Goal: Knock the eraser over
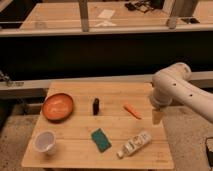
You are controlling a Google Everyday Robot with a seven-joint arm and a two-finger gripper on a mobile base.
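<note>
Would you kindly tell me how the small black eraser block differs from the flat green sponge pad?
The small black eraser block stands upright; the flat green sponge pad lies flat. The eraser is black and slim, the sponge green and broader. Both rest on the wooden table, apart from the gripper hanging at its right edge.

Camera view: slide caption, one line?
Eraser stands upright between bowl and carrot; claw hangs by the table's right edge.

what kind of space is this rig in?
Probably a robot test area in an office or lab: a wooden table staged with an eraser, orange bowl and green sponge, long counters behind it, and the gripper hanging at the table's right edge.
</note>
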